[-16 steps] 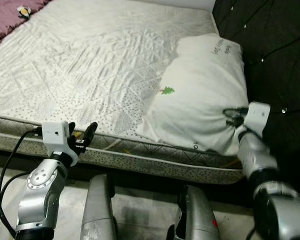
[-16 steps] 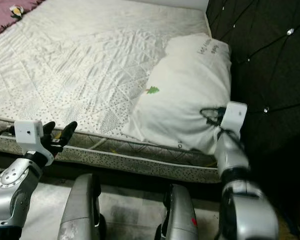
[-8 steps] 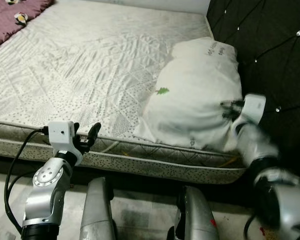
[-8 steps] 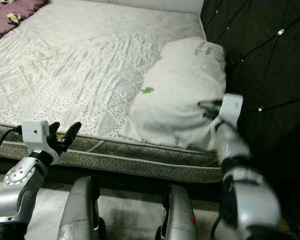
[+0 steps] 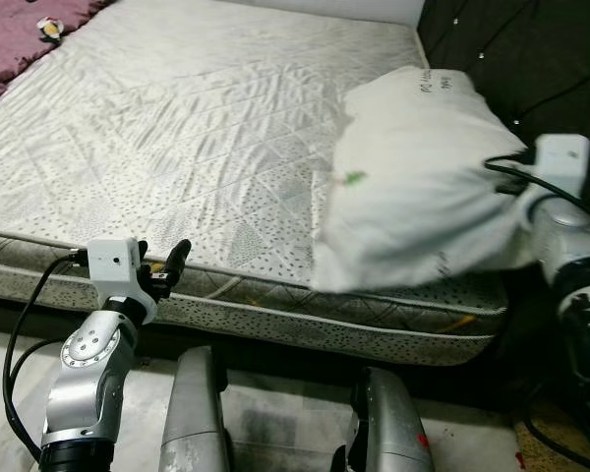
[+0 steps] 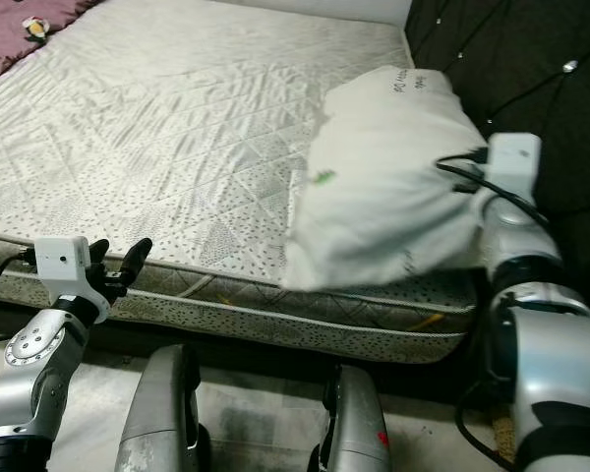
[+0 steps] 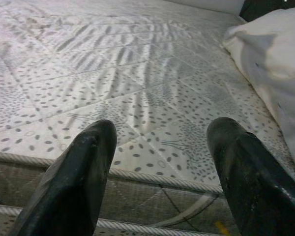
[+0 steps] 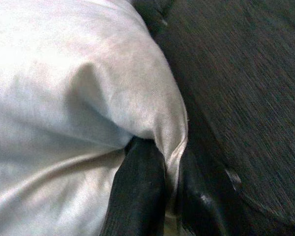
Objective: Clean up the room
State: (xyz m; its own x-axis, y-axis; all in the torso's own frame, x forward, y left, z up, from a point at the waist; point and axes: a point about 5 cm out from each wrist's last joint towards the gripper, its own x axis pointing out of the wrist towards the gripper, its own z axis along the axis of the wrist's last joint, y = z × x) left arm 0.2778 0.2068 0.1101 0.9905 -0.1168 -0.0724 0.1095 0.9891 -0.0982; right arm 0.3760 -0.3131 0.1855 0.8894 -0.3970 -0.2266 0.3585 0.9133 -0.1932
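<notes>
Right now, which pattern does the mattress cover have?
The mattress cover is pale, quilted in triangles, with small dark specks; clearest in the left wrist view.

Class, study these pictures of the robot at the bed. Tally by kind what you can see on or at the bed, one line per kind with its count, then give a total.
Mattress: 1
White pillow, pinched at one corner by the right gripper: 1
Dark tufted headboard: 1
Purple blanket at the far corner: 1
Total: 4
</notes>
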